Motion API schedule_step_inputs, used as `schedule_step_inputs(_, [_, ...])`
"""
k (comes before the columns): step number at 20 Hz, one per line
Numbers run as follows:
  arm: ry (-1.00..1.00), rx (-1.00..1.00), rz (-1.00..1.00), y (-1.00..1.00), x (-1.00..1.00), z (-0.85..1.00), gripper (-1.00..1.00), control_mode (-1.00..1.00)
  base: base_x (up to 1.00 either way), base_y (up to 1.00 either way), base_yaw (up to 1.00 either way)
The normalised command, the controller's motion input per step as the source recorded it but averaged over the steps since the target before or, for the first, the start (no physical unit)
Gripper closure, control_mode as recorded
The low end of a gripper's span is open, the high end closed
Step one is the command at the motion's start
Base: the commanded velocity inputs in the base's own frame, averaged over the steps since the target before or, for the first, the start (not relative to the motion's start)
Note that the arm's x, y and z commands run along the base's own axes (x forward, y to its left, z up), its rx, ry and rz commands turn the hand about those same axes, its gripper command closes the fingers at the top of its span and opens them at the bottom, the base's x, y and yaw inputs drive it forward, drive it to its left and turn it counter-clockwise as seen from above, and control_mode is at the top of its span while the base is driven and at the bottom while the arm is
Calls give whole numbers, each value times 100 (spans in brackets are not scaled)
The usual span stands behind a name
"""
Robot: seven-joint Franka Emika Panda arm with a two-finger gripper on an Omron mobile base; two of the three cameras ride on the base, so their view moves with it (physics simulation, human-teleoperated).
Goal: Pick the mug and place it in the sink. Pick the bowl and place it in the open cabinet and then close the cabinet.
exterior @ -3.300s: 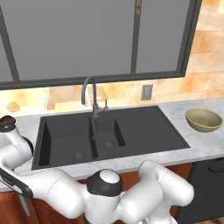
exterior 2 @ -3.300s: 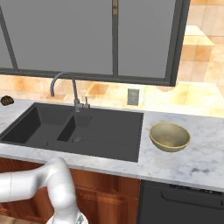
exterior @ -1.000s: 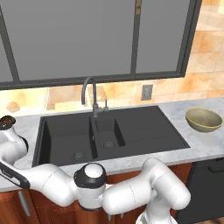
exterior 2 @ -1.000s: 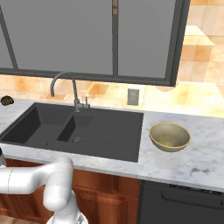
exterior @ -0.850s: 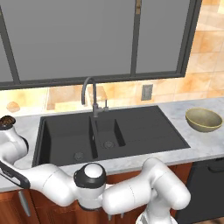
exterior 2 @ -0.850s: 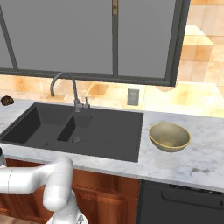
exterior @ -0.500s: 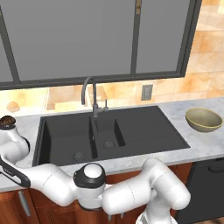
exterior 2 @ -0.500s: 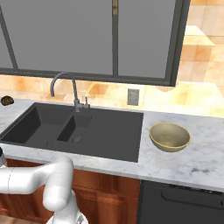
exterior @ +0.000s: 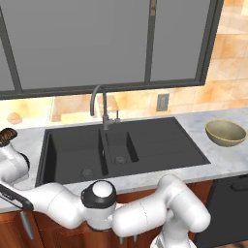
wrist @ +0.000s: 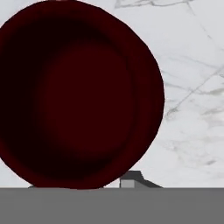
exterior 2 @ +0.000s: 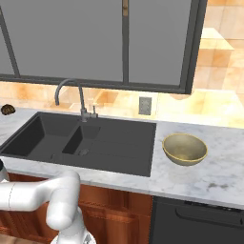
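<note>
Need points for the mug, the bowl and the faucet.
mug (wrist: 78,96), hand view, on the dark inside of its opening.
bowl (exterior 2: 185,148), right base view, on its pale inner wall.
faucet (exterior: 103,107), left base view, on the upright stem below the curve.

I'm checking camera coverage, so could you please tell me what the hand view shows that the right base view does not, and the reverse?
Hand view alone: the mug, seen from above at close range, its dark red mouth open toward the camera. Right base view alone: the black sink, the faucet, the bowl on the counter right of the sink, the window and a wall outlet. Shared: the white marble counter under the mug and around the sink.
</note>
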Motion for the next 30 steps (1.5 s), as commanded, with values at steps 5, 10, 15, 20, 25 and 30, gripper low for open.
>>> schedule_step_inputs(5, [-1,-27,-31,0,-8,-33,100,-100,0,0,0])
schedule_step_inputs(10, [0,-10,-25,0,18,-10,100,-100,0,0,0])
schedule_step_inputs(15, [-2,-6,-23,0,-4,49,100,-100,0,0,0])
schedule_step_inputs(20, [0,-4,-25,-24,-5,29,100,-100,0,0,0])
schedule_step_inputs(25, [1,6,-29,-91,-33,-11,100,-100,0,0,0])
schedule_step_inputs(30, [-8,-2,-74,-53,0,-86,100,-100,0,0,0])
